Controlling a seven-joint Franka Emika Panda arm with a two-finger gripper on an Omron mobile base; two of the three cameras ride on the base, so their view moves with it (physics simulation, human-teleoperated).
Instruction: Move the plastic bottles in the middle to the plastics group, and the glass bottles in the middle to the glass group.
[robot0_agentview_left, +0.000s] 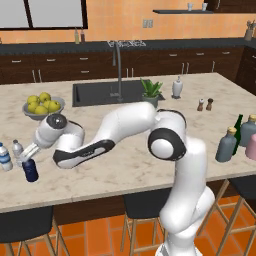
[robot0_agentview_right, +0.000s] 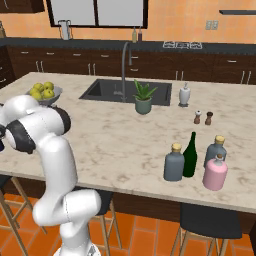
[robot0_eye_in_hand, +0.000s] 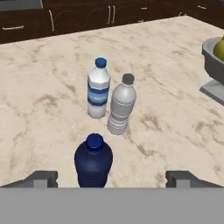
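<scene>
Beige marble island counter, orange-walled kitchen behind. Small dark navy-blue plastic bottle with blue cap stands upright near the counter's left front edge, just beside two clear water bottles. Gripper fingers spread wide on either side of the bottle, touching nothing. Bottle judged light, smooth, slightly squashy; best held around the body. Front edge close; open counter to the right. Dark green wine bottle stands among the bottles at the far right.

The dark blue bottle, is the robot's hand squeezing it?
No, the gripper is open, its fingertips standing apart on either side of the navy bottle.
</scene>
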